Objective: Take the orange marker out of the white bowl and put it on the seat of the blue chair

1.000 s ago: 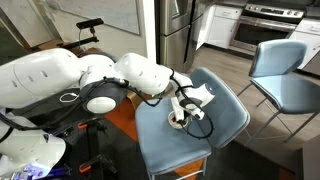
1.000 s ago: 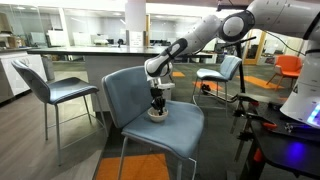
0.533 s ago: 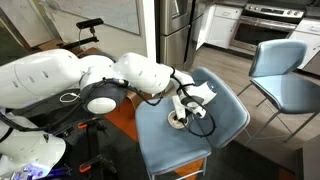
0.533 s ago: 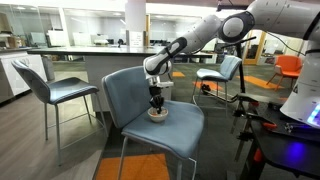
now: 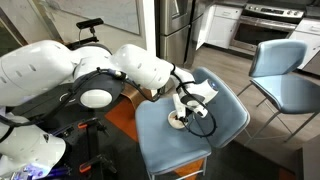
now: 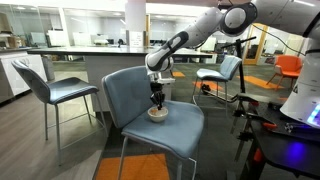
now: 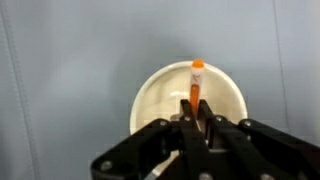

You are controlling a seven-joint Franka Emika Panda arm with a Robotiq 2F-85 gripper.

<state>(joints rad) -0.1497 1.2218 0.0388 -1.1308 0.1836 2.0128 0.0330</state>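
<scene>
The white bowl point(image 7: 190, 95) sits on the seat of the blue chair point(image 6: 180, 125); it also shows in both exterior views point(image 5: 176, 122) point(image 6: 157, 114). The orange marker point(image 7: 195, 85) stands between my gripper's fingers, just above the bowl. My gripper point(image 7: 194, 122) points down at a slant over the bowl and is shut on the marker. In both exterior views the gripper point(image 5: 181, 112) point(image 6: 156, 100) hangs right over the bowl; the marker is too small to see there.
A like blue chair point(image 5: 280, 70) on thin legs stands nearby, and another point(image 6: 45, 85) stands to the side. The seat point(image 5: 225, 125) has free room around the bowl. The backrest point(image 6: 125, 90) rises behind the bowl.
The arm's upper links have shifted a little upward. The gripper stays over the bowl with the marker in it.
</scene>
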